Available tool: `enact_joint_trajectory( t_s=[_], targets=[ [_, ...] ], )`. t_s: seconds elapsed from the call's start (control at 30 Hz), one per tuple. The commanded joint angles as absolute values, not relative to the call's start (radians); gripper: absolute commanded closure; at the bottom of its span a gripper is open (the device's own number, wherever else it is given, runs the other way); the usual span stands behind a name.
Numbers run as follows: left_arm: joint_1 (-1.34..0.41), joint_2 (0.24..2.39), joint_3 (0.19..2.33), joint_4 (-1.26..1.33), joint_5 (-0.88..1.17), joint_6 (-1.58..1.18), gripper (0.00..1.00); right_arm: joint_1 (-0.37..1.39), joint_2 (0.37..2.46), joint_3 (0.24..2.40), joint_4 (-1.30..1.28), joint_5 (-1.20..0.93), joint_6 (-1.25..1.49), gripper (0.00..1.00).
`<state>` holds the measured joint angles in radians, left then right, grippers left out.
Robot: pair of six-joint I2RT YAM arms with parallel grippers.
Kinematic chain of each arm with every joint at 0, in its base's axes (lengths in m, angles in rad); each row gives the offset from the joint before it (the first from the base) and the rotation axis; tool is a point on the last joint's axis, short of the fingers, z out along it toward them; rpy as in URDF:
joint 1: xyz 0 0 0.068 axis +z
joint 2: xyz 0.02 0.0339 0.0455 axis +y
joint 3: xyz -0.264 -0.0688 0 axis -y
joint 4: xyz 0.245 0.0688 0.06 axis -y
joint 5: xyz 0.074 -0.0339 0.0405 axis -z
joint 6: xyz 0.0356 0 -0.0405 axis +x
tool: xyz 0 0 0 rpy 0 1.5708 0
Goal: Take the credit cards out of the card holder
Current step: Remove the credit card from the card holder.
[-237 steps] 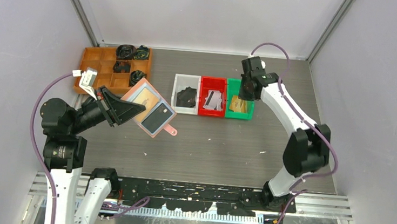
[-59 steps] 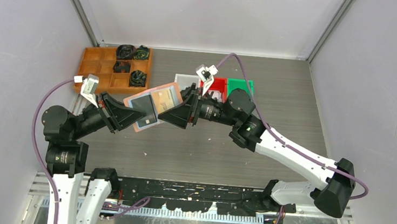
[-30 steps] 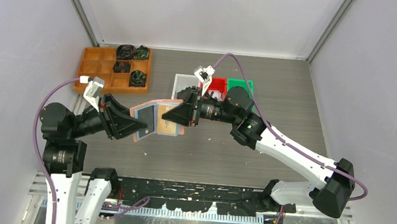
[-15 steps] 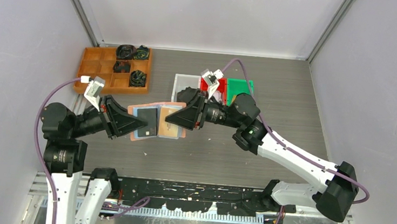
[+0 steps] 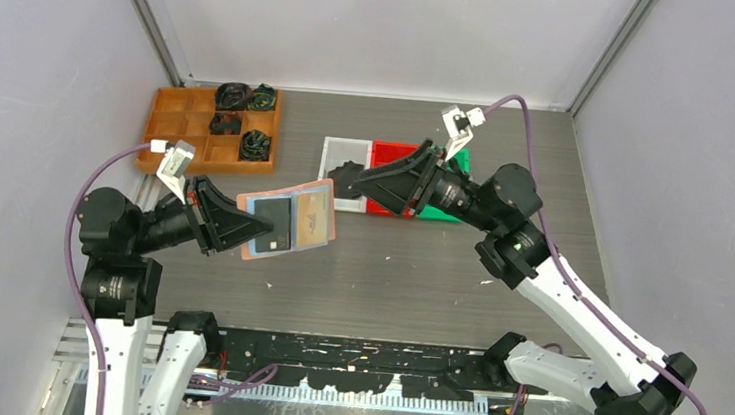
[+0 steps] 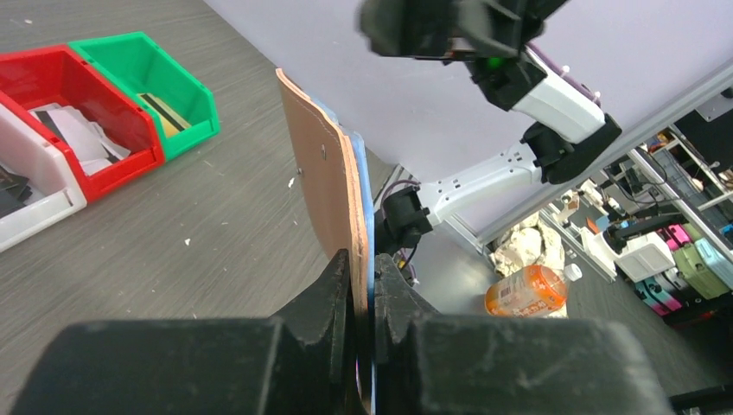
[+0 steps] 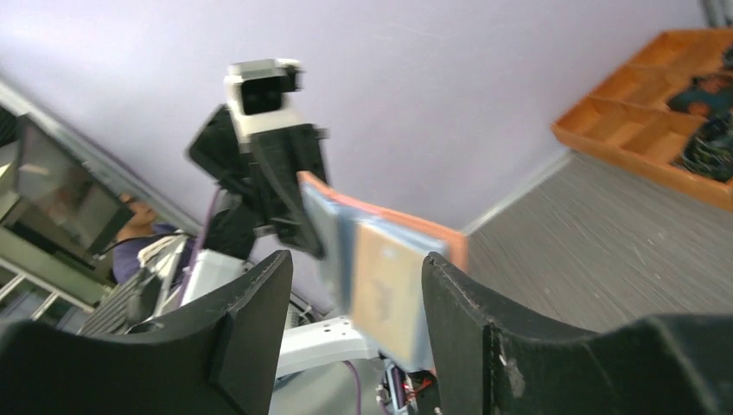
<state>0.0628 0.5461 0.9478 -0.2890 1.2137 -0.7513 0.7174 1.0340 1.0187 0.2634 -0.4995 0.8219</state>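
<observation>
**Obscured:** in the top view the right end effector (image 5: 364,178) covers much of the red bin (image 5: 385,152) and green bin (image 5: 462,160). The card holder (image 5: 287,223) is blurred in the right wrist view and edge-on in the left wrist view, so its pockets are unseen there.

**Left end effector** (image 5: 246,225): arm angled rightward, fingers clamped on the holder's edge, holding it above the tabletop (image 5: 418,272), left of centre. A dark card (image 5: 279,232) and a tan card (image 5: 310,221) sit in it.

**Right end effector:** raised over the bins at upper centre, pointing left, fingers spread, empty, apart from the holder.

**Containers:**
- White bin (image 5: 333,149): dark item.
- Red bin: pale papers.
- Green bin: a card-like piece.
- Orange tray (image 5: 175,120), upper left: dark bundles.
</observation>
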Motion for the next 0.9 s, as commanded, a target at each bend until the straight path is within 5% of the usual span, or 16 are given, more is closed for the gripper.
enact_joint_trajectory(
  t_s=[0.0,0.3,0.87],
  targets=[
    [0.063,0.569,0.975,-0.274,1.161,-0.761,1.0,0.731,1.028,1.082,0.349,-0.612,0.902,0.38],
    [0.063,0.569,0.96,-0.222,1.155,-0.829,1.0,0.935,1.216,1.179,0.299,-0.687,0.834,0.38],
    [0.063,0.561,0.979,-0.172,1.2,-0.913,1.0,0.941,1.312,1.219,0.253,-0.688,0.788,0.41]
  ],
)
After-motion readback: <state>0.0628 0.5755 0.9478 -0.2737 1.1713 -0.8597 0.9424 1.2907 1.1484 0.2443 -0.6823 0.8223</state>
